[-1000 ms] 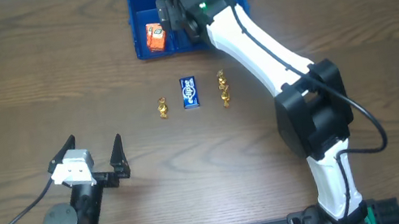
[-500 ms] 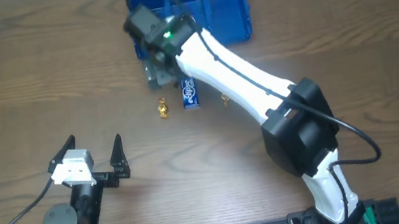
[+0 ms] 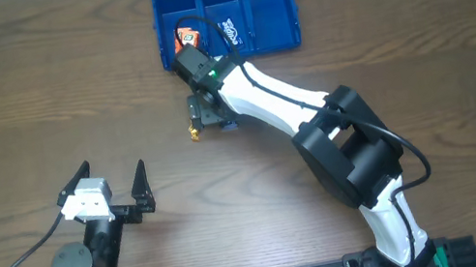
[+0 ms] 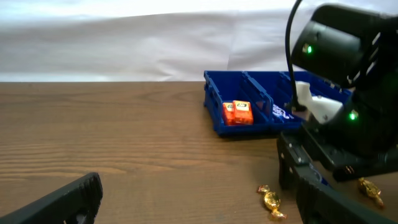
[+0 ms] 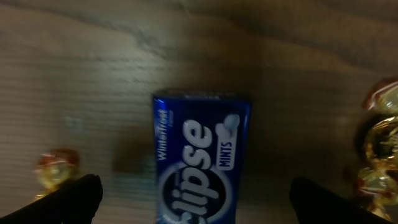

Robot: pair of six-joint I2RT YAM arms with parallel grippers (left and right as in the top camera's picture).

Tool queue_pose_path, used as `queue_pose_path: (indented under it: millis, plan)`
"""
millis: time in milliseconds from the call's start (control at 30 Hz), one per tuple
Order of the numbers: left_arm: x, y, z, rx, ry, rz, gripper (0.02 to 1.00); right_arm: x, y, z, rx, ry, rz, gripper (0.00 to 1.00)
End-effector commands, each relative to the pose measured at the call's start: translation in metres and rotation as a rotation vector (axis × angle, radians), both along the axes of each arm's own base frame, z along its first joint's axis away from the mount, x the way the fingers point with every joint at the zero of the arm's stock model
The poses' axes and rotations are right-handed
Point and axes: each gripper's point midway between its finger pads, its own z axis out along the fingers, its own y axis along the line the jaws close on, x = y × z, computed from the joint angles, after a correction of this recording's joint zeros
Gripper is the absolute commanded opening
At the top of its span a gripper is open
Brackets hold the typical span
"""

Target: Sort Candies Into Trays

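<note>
Mint box [image 5: 200, 155] lies flat on the tabletop [image 3: 439, 49] between gold candies [image 5: 57, 172], with the right pincer [image 5: 198, 199] spread wide to either side of it. That arm has swung back from the blue tray [image 3: 272, 48] since a second ago and now bends low. The left pincer [image 3: 110, 168] hangs spread, near its base.

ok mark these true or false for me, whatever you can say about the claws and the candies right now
1. The right claw is open, with the blue mint box lying between its fingers on the table. True.
2. The orange candy sits in the middle compartment of the tray. False: it is in the end compartment on the left arm's side.
3. The left claw is shut on a gold candy. False: it is open and empty, away from the candies.
4. Gold candies lie on both sides of the mint box. True.
</note>
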Motion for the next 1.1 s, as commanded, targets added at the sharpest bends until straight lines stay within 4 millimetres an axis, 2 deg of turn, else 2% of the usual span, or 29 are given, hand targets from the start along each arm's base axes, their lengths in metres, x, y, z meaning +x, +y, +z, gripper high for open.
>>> queue_pose_path:
  millis: [33,100,133,167,267,400,567,667,733,800,967,1100]
  plan:
    - [-0.001,-0.003,-0.016,0.013,0.04,-0.022,0.998,-0.008,-0.009,-0.02,-0.028,0.042,-0.029,1.0]
    - [-0.001,-0.003,-0.016,0.013,0.04,-0.022,0.996,-0.007,-0.008,-0.02,-0.026,0.039,-0.029,0.969]
    - [-0.001,-0.003,-0.016,0.013,0.04,-0.022,0.998,-0.007,-0.008,-0.02,-0.024,0.037,-0.029,0.897]
    - [-0.001,-0.003,-0.016,0.013,0.04,-0.022,0.996,-0.006,-0.007,-0.02,-0.022,0.034,-0.029,0.737]
    - [-0.001,-0.003,-0.016,0.013,0.04,-0.023,0.998,-0.004,-0.007,-0.021,-0.024,0.027,-0.03,0.443]
    - [-0.001,-0.003,-0.016,0.013,0.04,-0.022,0.998,-0.004,-0.01,-0.022,-0.038,0.023,-0.032,0.36]
    - [-0.001,-0.003,-0.016,0.013,0.04,-0.022,0.998,-0.001,-0.011,-0.022,-0.047,0.011,-0.035,0.194]
    - [-0.001,-0.003,-0.016,0.013,0.04,-0.022,0.998,0.003,-0.009,-0.014,-0.039,-0.004,-0.036,0.176]
    - [-0.001,-0.003,-0.016,0.013,0.04,-0.022,0.998,0.01,-0.009,0.003,-0.042,-0.044,-0.038,0.174]
    - [-0.001,-0.003,-0.016,0.013,0.04,-0.022,0.998,0.021,-0.012,0.03,-0.055,-0.114,-0.04,0.172]
    - [-0.001,-0.003,-0.016,0.013,0.04,-0.022,0.998,0.061,-0.021,0.131,-0.092,-0.374,-0.041,0.172]
    - [-0.001,-0.003,-0.016,0.013,0.04,-0.023,0.996,0.098,-0.03,0.188,-0.082,-0.528,-0.053,0.172]
